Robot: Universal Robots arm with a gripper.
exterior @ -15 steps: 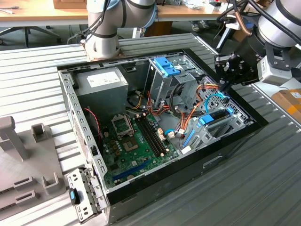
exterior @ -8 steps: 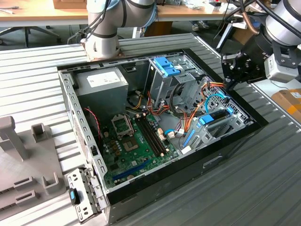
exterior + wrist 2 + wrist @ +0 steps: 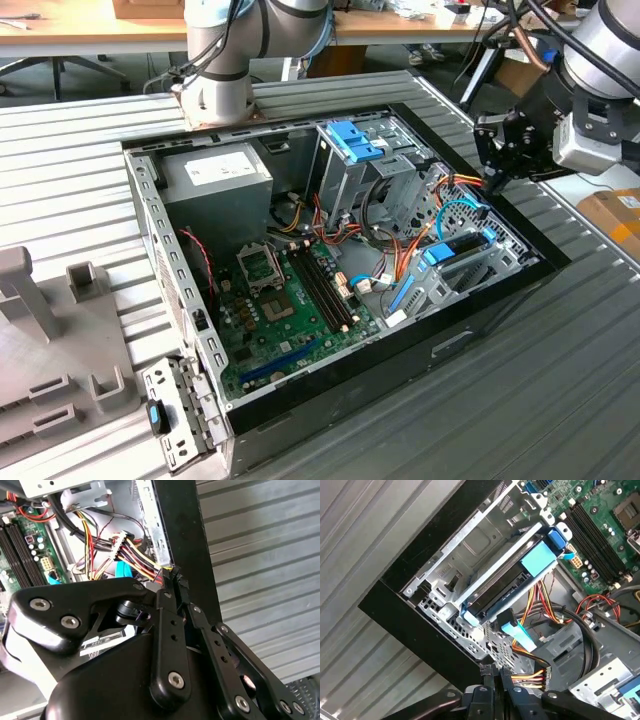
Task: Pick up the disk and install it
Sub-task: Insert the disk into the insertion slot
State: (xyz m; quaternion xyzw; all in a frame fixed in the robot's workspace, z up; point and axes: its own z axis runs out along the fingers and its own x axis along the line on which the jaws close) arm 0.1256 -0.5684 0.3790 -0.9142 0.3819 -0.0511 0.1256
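Ribbed grey surface (image 3: 560, 380), open computer case (image 3: 330, 395) on top. Disk (image 3: 505, 587) sitting in its metal bay (image 3: 470, 545), blue rails and all. Fingers (image 3: 170, 625) pressed together, pinching coloured wires, right by the case wall.

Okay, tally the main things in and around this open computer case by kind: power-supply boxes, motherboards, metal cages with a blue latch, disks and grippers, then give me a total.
power-supply box: 1
motherboard: 1
metal cage with a blue latch: 1
disk: 1
gripper: 1
Total: 5
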